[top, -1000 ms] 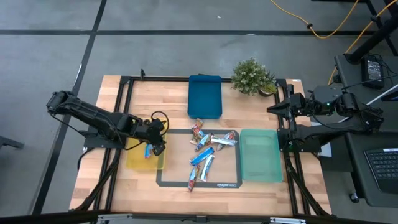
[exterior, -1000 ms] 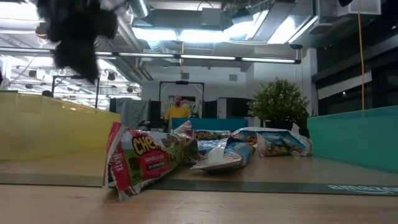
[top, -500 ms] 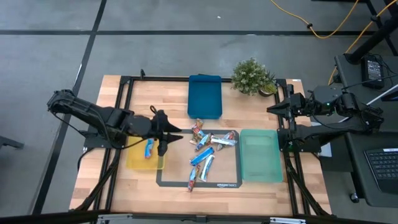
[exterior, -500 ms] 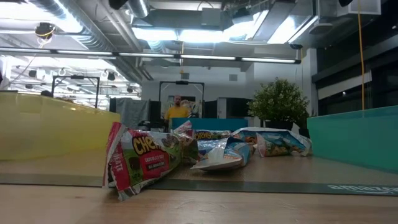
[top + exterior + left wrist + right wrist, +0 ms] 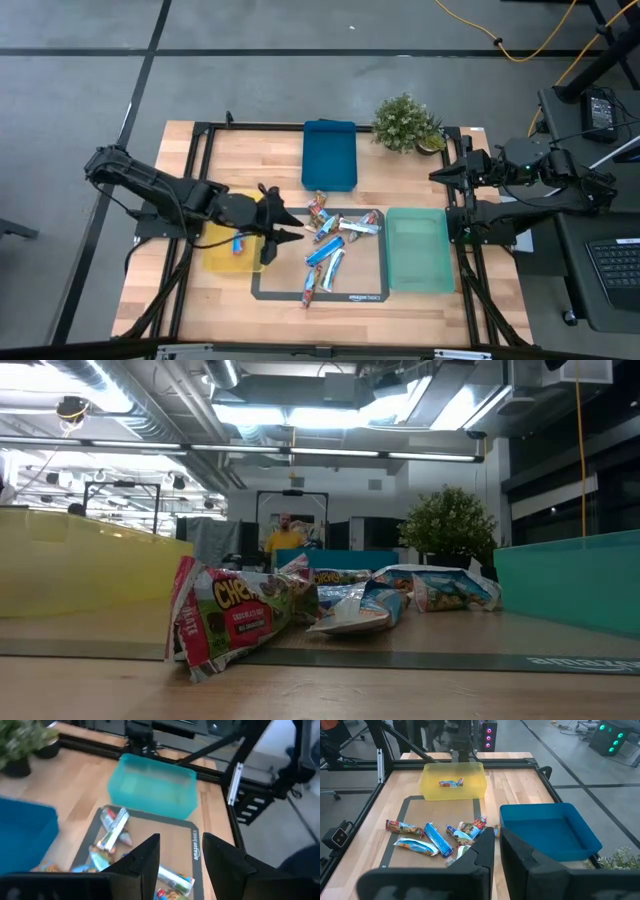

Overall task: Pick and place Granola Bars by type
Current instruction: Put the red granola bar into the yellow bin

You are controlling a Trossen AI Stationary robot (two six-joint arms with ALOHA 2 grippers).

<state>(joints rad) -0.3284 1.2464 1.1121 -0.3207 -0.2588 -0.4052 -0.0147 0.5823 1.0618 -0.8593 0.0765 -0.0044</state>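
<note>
Several granola bars (image 5: 335, 245) lie in a loose pile on a black mat; the low view shows a red-and-green one (image 5: 235, 615) nearest, with blue-and-white ones (image 5: 360, 608) behind it. One blue-and-white bar (image 5: 238, 240) lies flat in the yellow tray (image 5: 218, 255), also in the right wrist view (image 5: 451, 783). My left gripper (image 5: 276, 230) hangs open in the air between the yellow tray and the pile, holding nothing (image 5: 180, 860). My right gripper (image 5: 437, 175) waits shut off the table's far right part (image 5: 497, 851).
A blue tray (image 5: 329, 155) sits at the far middle, a green tray (image 5: 418, 250) right of the mat, and a potted plant (image 5: 405, 122) at the far right. Bare wood lies along the near edge. A person (image 5: 285, 536) stands far off in the room.
My left gripper has moved from above the yellow tray toward the table's right, to the mat's left edge, and has left the low view. The blue-and-white bar stays lying in the yellow tray.
</note>
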